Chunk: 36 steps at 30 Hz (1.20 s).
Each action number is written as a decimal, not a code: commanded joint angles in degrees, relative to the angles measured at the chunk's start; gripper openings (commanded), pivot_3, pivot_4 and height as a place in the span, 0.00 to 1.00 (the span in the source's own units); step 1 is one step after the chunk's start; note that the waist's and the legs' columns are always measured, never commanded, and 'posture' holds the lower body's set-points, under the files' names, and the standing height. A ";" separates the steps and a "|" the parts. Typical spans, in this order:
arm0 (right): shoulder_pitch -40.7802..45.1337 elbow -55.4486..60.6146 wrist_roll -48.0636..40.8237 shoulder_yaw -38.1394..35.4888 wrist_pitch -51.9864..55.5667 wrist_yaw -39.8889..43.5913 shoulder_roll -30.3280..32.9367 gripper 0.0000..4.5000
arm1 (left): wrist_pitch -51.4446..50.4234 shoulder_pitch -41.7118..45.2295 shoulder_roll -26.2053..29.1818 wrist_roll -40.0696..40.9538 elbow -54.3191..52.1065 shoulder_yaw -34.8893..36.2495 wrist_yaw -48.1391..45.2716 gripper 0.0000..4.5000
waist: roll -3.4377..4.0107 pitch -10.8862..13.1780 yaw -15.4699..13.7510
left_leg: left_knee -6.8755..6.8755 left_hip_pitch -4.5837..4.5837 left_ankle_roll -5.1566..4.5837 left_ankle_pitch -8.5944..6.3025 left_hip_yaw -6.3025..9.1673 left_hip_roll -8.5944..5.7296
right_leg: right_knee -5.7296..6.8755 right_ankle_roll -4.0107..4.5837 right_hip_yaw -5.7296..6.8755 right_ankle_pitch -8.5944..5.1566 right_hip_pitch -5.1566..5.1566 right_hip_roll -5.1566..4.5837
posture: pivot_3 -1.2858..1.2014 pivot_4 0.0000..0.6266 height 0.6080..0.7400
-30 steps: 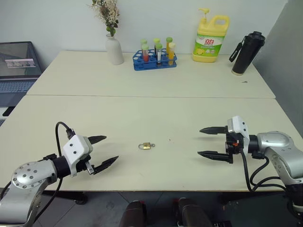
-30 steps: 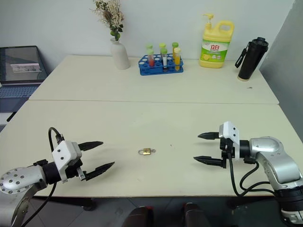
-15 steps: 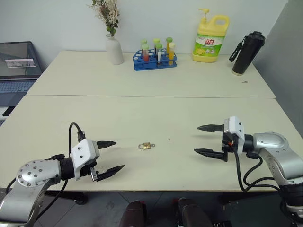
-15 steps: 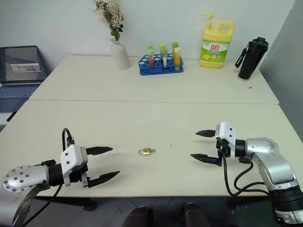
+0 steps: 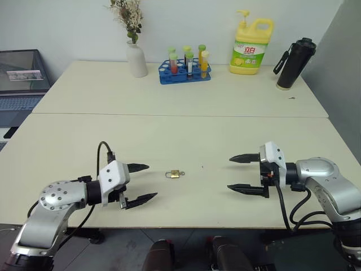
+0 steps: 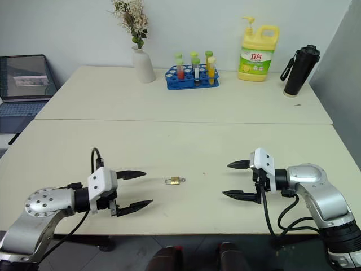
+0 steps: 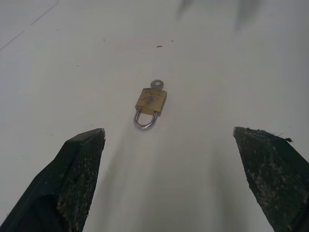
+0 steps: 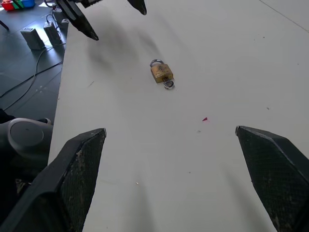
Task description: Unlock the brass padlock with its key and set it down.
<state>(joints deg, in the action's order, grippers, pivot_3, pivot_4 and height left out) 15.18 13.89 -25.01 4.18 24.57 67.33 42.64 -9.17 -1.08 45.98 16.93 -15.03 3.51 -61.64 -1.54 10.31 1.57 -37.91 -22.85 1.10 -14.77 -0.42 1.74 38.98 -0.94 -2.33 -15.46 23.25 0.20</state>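
A: Here, the brass padlock (image 5: 176,174) lies flat on the near table (image 5: 180,141), between my two grippers and touching neither. Where does it sit relative to each?

B: Clearly nearer my left gripper (image 5: 142,183), which is just to its left and slightly nearer the table edge. My right gripper (image 5: 245,174) is well apart on the far side of it, to the right. Both have their fingers spread wide and hold nothing.

A: And its long axis?

B: It runs roughly left to right. In the left wrist view the shackle (image 7: 144,119) points back toward my left gripper, and the key (image 7: 156,85) protrudes from the opposite end of the body. So the key's head faces my right gripper.

A: What does that imply for the next move?

B: I judge that the left arm should take the body, closing across its narrow width from the shackle side. The right then has the key end facing it. The lock is very small against my fingers, so a slight misalignment could push it away.
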 commanded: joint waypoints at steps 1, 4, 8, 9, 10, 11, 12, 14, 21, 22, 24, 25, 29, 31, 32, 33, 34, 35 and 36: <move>1.20 3.39 -1.38 0.36 2.28 -0.72 0.12 1.00 | 1.72 5.67 -1.58 -3.82 3.70 -4.85 0.68 0.99 | 0.00 0.00 -0.02 | 0.00 0.00 0.00 0.00 0.02 -0.01 | 0.00 0.00 0.01 0.00 0.00 0.01 | 0.52 0.24 1.00; 0.79 4.49 -0.44 1.21 3.76 -1.99 0.53 1.00 | 3.45 11.17 -3.47 -7.98 9.51 -9.51 0.63 0.99 | -0.01 -0.01 -0.10 | -0.04 -0.01 0.00 0.00 0.06 -0.02 | 0.01 -0.02 0.03 0.01 -0.02 0.23 | 0.52 0.24 1.00; 0.35 5.82 -1.02 1.03 5.95 -3.67 0.63 1.00 | 3.35 14.69 -4.79 -8.91 13.42 -12.06 -0.40 0.99 | -0.01 -0.01 0.12 | -0.03 -0.04 0.00 0.00 0.01 -0.01 | 0.00 -0.02 -0.03 0.01 0.01 0.25 | 0.52 0.24 1.00; 0.23 6.16 -1.17 1.08 6.66 -4.00 0.70 1.00 | 3.01 15.35 -5.07 -8.84 14.09 -12.53 -0.80 0.99 | -0.01 -0.01 0.12 | -0.02 -0.05 0.00 0.00 0.02 0.00 | 0.00 -0.02 -0.02 0.01 0.01 0.25 | 0.52 0.24 1.00; 0.07 6.55 -1.05 1.08 6.86 -4.44 0.67 1.00 | 2.67 16.08 -5.33 -8.78 14.75 -13.05 -1.38 0.99 | -0.01 -0.01 0.09 | -0.02 -0.07 0.00 0.00 0.04 -0.01 | 0.00 -0.02 0.00 0.01 0.02 0.25 | 0.52 0.24 1.00; -0.12 6.90 -0.95 1.07 6.89 -4.80 0.58 1.00 | 2.42 17.22 -5.97 -8.84 15.92 -13.52 -1.54 0.99 | -0.01 -0.01 0.07 | -0.02 -0.07 0.00 0.00 0.05 -0.01 | 0.00 -0.01 0.00 0.01 0.02 0.25 | 0.52 0.24 1.00; -0.25 7.20 -0.88 1.05 6.89 -5.10 0.48 1.00 | 1.92 18.36 -6.74 -8.74 17.07 -13.78 -1.47 0.99 | -0.01 -0.01 0.06 | -0.03 -0.07 0.00 0.00 0.06 -0.01 | 0.01 -0.01 0.01 0.01 0.02 0.26 | 0.52 0.24 1.00; -0.46 7.80 -1.03 1.00 7.24 -5.59 0.36 1.00 | 1.27 20.09 -7.87 -8.77 18.87 -14.17 -1.62 0.99 | -0.02 -0.01 0.05 | -0.04 -0.07 0.00 0.00 0.08 -0.02 | 0.02 -0.02 0.03 0.01 0.01 0.27 | 0.52 0.24 1.00; -1.46 10.89 -2.51 -0.01 9.63 -7.53 0.54 1.00 | 0.83 21.80 -7.33 -9.61 21.30 -16.12 -5.44 0.99 | -0.02 -0.02 0.10 | -0.04 -0.06 0.00 0.00 0.09 -0.02 | 0.02 -0.02 0.02 0.02 0.01 0.29 | 0.52 0.24 1.00; -1.47 11.06 -2.52 -0.05 9.80 -7.75 0.51 1.00 | 1.17 21.83 -7.19 -9.72 21.40 -16.27 -5.93 0.99 | -0.02 -0.02 0.10 | -0.04 -0.06 0.00 0.00 0.08 -0.02 | 0.02 -0.02 0.01 0.02 0.01 0.29 | 0.52 0.24 1.00; -1.37 11.46 -2.79 -0.13 10.13 -8.12 0.54 1.00 | 1.04 21.99 -7.00 -10.21 21.56 -16.88 -6.54 0.91 | -0.02 -0.02 0.09 | -0.04 -0.06 0.00 0.00 0.08 -0.02 | 0.02 -0.02 0.01 0.02 0.01 0.29 | 0.52 0.24 1.00; -1.28 11.58 -2.83 -0.10 10.15 -8.22 0.58 1.00 | 0.99 22.03 -6.98 -10.61 21.70 -17.15 -6.61 0.85 | -0.03 -0.02 0.09 | -0.04 -0.06 0.00 0.00 0.09 -0.02 | 0.02 -0.03 0.02 0.01 0.01 0.29 | 0.52 0.24 1.00; -1.03 11.77 -2.87 0.00 10.32 -8.47 0.52 1.00 | 0.26 22.11 -7.10 -11.53 22.11 -17.92 -6.52 0.57 | -0.03 -0.04 0.07 | -0.05 -0.05 0.00 0.00 0.09 -0.03 | 0.02 -0.03 0.02 0.01 -0.02 0.29 | 0.52 0.24 1.00; -0.88 11.88 -2.93 0.11 10.43 -8.53 0.52 1.00 | -0.13 22.46 -7.53 -12.32 22.74 -18.48 -5.66 0.42 | -0.03 -0.04 0.07 | -0.06 -0.04 0.00 0.00 0.10 -0.03 | 0.02 -0.03 0.02 0.02 -0.03 0.29 | 0.52 0.24 1.00; -0.84 11.92 -2.93 0.15 10.45 -8.54 0.54 1.00 | -0.18 22.60 -7.64 -12.59 22.95 -18.71 -5.35 0.35 | -0.03 -0.05 0.07 | -0.06 -0.03 0.00 0.00 0.10 -0.03 | 0.03 -0.04 0.02 0.02 -0.04 0.29 | 0.52 0.24 1.00; -0.80 11.93 -3.00 0.16 10.47 -8.53 0.51 1.00 | -0.27 22.75 -7.80 -13.01 23.11 -19.05 -4.97 0.27 | -0.03 -0.06 0.06 | -0.07 -0.02 0.00 0.01 0.11 -0.03 | 0.03 -0.04 0.02 0.02 -0.05 0.29 | 0.52 0.24 1.00; -0.77 11.93 -3.05 0.16 10.48 -8.53 0.50 1.00 | -0.32 22.85 -7.90 -13.27 23.20 -19.26 -4.75 0.21 | -0.02 -0.08 0.06 | -0.08 -0.01 -0.01 0.01 0.11 -0.04 | 0.04 -0.06 0.02 0.03 -0.06 0.29 | 0.52 0.24 1.00; -0.70 11.86 -2.97 0.21 10.42 -8.54 0.51 1.00 | -0.19 23.02 -8.12 -13.66 23.42 -19.44 -4.34 0.21 | -0.01 -0.09 0.06 | -0.09 0.01 -0.01 0.01 0.10 -0.04 | 0.04 -0.06 0.02 0.04 -0.07 0.29 | 0.52 0.24 1.00; -0.65 11.80 -2.92 0.26 10.36 -8.55 0.53 1.00 | -0.07 23.15 -8.27 -13.93 23.59 -19.55 -4.06 0.21 | -0.01 -0.10 0.03 | -0.09 0.01 -0.01 0.01 0.10 -0.04 | 0.05 -0.07 0.01 0.04 -0.07 0.29 | 0.52 0.24 1.00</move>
<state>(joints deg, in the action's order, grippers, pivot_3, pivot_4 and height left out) 13.81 23.65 -26.99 5.71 35.38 58.70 42.72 -8.36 22.17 37.87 6.18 6.58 -14.60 -67.86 -1.55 10.21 1.60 -38.02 -22.84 1.09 -14.76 -0.31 1.69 39.03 -1.02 -2.31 -15.42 23.17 0.49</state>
